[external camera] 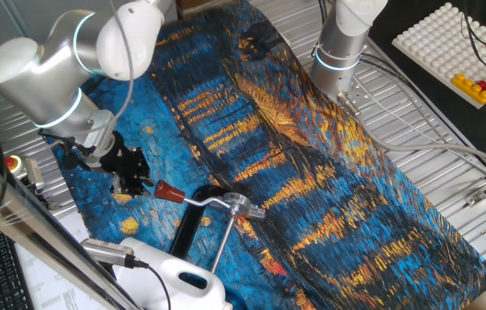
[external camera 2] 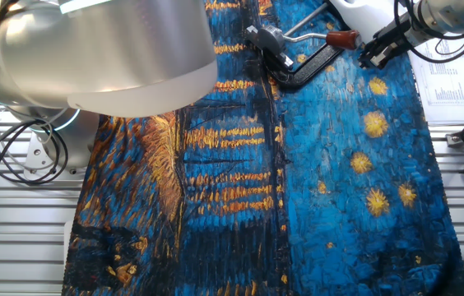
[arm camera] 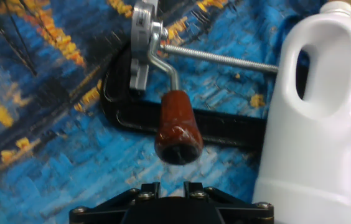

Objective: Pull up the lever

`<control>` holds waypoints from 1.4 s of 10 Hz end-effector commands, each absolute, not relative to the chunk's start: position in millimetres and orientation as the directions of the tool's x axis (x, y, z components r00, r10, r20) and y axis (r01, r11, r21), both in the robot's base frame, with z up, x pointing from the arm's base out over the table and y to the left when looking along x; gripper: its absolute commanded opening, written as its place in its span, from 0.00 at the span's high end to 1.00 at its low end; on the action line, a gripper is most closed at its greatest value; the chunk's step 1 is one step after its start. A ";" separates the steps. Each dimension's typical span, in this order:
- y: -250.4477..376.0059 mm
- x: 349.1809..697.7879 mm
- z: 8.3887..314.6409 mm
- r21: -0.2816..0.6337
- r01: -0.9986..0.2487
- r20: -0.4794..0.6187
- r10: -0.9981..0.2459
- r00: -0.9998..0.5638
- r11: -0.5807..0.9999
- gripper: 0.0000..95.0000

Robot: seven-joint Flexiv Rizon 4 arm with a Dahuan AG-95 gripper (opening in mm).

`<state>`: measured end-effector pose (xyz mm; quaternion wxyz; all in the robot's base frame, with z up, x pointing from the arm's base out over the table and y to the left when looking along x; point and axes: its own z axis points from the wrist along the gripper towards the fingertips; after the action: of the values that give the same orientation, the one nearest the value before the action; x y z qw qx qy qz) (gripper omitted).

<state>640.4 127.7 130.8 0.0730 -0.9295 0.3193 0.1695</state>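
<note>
The lever (external camera: 193, 197) is a short silver rod with a dark-red knob (arm camera: 177, 127) on its tip. It joins a round silver hub (external camera: 236, 205) and sits on a blue and yellow painted cloth (external camera: 329, 164) that covers the table.

The lever is the landmark here. The robot's black claw (external camera: 133, 182) is just beside the red knob, at the knob's free end. In the hand view the knob hangs right in front of the claw. The claw is not holding anything. Its tips are close together, so it is only a little open.

A long threaded silver rod (arm camera: 222, 58) runs from the hub toward a big white plastic jug (arm camera: 315, 118), which stands close beside the lever. A flat black bar (arm camera: 213, 124) lies on the cloth under the lever.

Far from the lever, past the cloth's edge, is a white bumpy tray (external camera: 445, 39) with yellow and red bits on it. No words or labels can be read on the jug or the lever. Some paper with tiny print (external camera 2: 450, 78) lies near the claw's arm, but it is too small to read
</note>
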 end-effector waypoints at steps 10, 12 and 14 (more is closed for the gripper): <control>131.7 626.3 132.7 0.016 -0.644 -0.387 -0.599 0.701 -0.765 0.80; 133.0 626.9 132.7 0.014 -0.652 -0.381 -0.607 0.698 -0.758 0.80; 133.3 626.9 132.6 0.012 -0.657 -0.389 -0.609 0.691 -0.754 0.80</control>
<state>627.3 133.7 132.3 0.0633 -0.9172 0.3468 0.1856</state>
